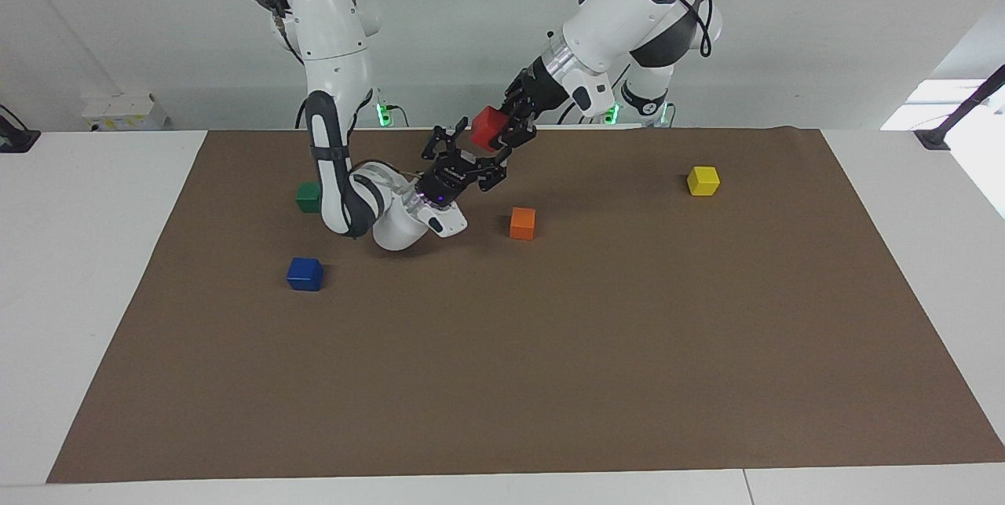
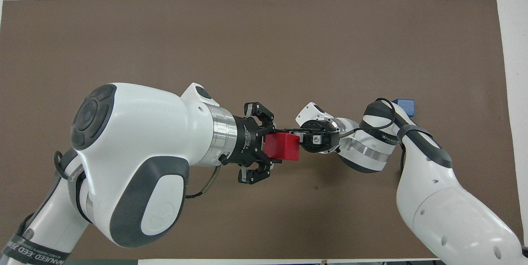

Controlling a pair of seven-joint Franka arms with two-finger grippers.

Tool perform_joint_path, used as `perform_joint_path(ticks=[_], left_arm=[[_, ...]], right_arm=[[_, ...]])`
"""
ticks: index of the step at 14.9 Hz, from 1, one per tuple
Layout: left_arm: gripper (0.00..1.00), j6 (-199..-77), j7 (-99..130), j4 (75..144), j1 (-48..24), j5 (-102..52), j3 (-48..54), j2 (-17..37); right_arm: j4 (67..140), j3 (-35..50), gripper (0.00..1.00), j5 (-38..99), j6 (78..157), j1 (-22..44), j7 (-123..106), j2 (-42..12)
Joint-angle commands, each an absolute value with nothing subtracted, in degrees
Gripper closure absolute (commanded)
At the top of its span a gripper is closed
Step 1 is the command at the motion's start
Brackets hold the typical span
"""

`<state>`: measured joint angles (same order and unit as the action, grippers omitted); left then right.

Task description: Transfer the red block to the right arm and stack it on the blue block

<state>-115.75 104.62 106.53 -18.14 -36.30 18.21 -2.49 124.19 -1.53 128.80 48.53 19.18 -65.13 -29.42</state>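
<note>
Left gripper (image 1: 496, 130) pinched the red block (image 1: 487, 127) in the air over the mat (image 1: 550, 371). Right gripper (image 1: 469, 153), fingers spread, sat just under and beside it. Facing view showed five cubes, one each: red, orange cube (image 1: 522, 223), yellow cube (image 1: 703, 181), green cube (image 1: 307, 196), blue block (image 1: 305, 274). Overhead view showed only red and a corner of blue; the arms hid the others.

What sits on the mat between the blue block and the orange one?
Only the right arm's bent elbow over bare mat, in the facing view, between blue block and orange block.
</note>
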Motion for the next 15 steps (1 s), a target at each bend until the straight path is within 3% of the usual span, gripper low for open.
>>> perform_joint_path(ticks=[1,2,6,8,10,15], left_arm=[[1.00,-116.6,104.9,108.5,-18.9,-38.0,17.3,-4.5],[1.00,-116.6,104.9,108.5,-18.8,-38.0,17.3,-4.5],[1.00,-116.6,105.1,108.5,-18.5,-38.0,17.2,-4.4],[1.00,-116.6,105.1,108.5,-18.4,-38.0,17.2,-4.4],[1.00,-116.5,105.0,108.5,-18.4,-38.0,17.2,-4.5],[1.00,-116.4,104.4,108.5,-18.4,-38.0,17.2,-4.6]], right_arm=[[124.0,-1.3,0.05,131.1,49.2,19.8,-64.8,-29.8],[124.2,-1.3,0.11,131.1,49.2,20.6,-64.8,-29.8],[124.8,-1.4,0.21,131.6,49.2,22.4,-67.2,-29.7],[124.8,-1.3,0.35,131.6,49.3,22.2,-67.0,-29.7],[124.7,-1.4,1.00,131.6,49.5,22.1,-66.0,-29.6],[124.6,-1.4,1.00,131.5,50.6,22.1,-65.9,-29.0]])
